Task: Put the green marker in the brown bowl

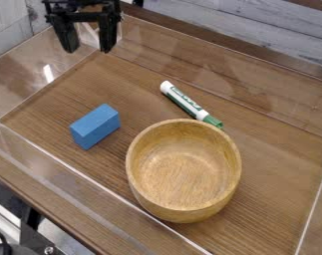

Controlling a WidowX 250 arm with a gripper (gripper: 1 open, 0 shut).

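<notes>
The green marker (191, 104) looks light, hard and smooth, so it may roll. Grab its white middle. The gripper (89, 38) has its jaws apart, far away.

The brown wooden surface (150, 70) has dark and light stripes of grain running across it. It is shiny, and soft light makes pale glare patches on it near the top left. A clear plastic wall (37, 159) stands along the near left side, with a thin bright edge. Another clear plastic wall (314, 214) stands at the right side, and one more clear wall shows at the top left. Beyond the far edge lies a band of pale grey wooden boards (276, 30) at the top right. Below the near edge, at the bottom left, it is dark, with some black metal parts (17, 234) that are hard to make out.
</notes>
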